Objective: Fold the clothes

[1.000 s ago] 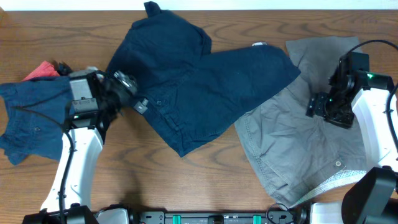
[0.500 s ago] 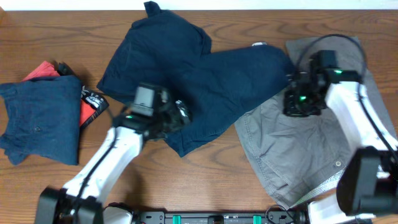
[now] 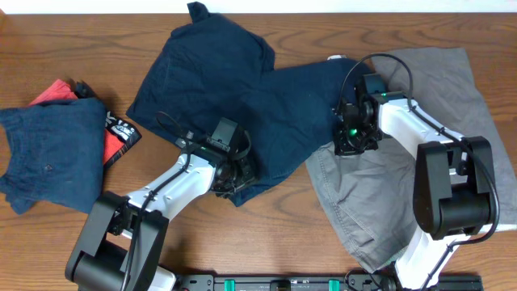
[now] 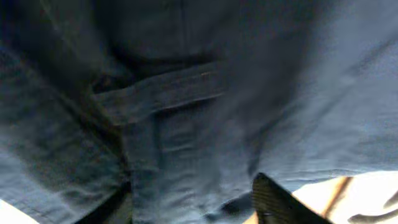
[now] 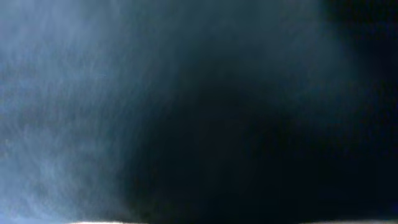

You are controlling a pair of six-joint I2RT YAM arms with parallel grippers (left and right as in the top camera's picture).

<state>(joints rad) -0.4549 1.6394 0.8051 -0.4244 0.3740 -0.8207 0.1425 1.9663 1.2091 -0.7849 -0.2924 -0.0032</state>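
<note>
Two grippers: both low on the large navy garment (image 3: 242,89), which lies spread across the middle of the wooden table (image 3: 266,242)
Left gripper (image 3: 233,172): at the near corner of the large navy garment, pressed into the cloth; the jaws are about half open
Left wrist view: navy cloth with a stitched band (image 4: 158,93) fills it; two dark fingertips show at the lower edge
Right gripper (image 3: 353,139): at the right edge of the large navy garment, where it overlaps the grey garment (image 3: 404,194); the jaws are hidden and their state cannot be told
Right wrist view: only blurred navy cloth, very close
Grey garment: right of the large navy garment, partly under it
Folded navy piece (image 3: 52,158): well left of the large navy garment, apart from it
Red garment (image 3: 55,90): left of the large navy garment, partly under the folded navy piece
Black printed tag (image 3: 121,129): between the folded navy piece and the large navy garment
</note>
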